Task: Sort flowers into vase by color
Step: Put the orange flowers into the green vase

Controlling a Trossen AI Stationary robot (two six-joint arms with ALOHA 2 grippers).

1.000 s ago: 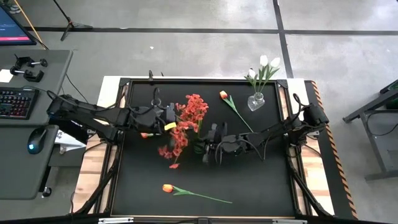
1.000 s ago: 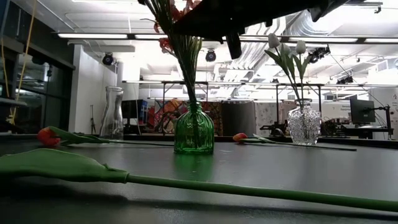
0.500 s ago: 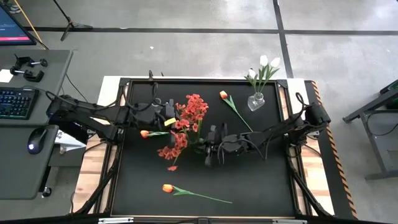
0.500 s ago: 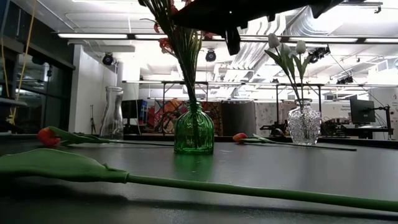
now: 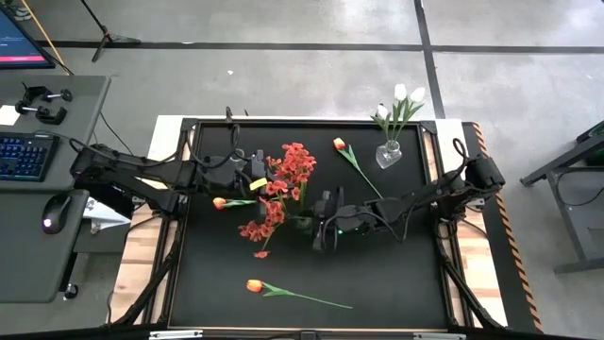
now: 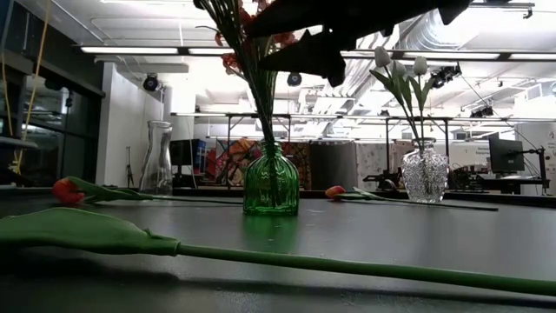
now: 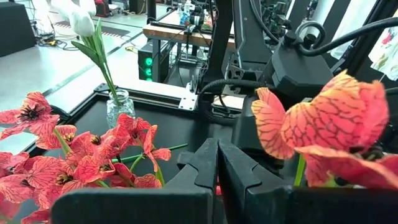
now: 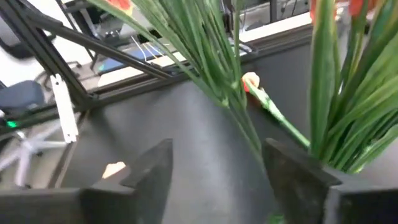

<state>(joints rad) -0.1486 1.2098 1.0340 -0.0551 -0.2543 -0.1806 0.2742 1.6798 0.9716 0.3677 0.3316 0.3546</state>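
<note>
A green vase (image 6: 271,184) at mid-table holds bushy red-orange blossoms (image 5: 283,184) by their stems (image 8: 233,106). White tulips (image 5: 406,96) stand in a clear vase (image 5: 388,154) at the far right. Three orange tulips lie on the table: far (image 5: 338,144), left (image 5: 219,203) and near (image 5: 253,285). My left gripper (image 7: 217,165) is shut beside the blossoms (image 7: 93,162), at their left side (image 5: 257,181). My right gripper (image 8: 217,168) is open just right of the green vase (image 5: 316,227), one finger on either side of the stems. My right gripper has its open fingers (image 8: 152,168) on either side of the blossoms' green stems (image 8: 245,134) above the green vase. It comes level from the table's right side. I cannot tell whether a finger touches the stems.
An empty clear vase (image 6: 156,156) stands at the far left in the low view. The near tulip's long stem (image 6: 347,265) lies across the table's near part. A desk with keyboard and mouse (image 5: 57,212) stands left of the table.
My left gripper has drawn back a little toward the table's left edge, away from the blossoms, and the left orange tulip's stem now shows. My right gripper has turned beside the stems above the green vase.
</note>
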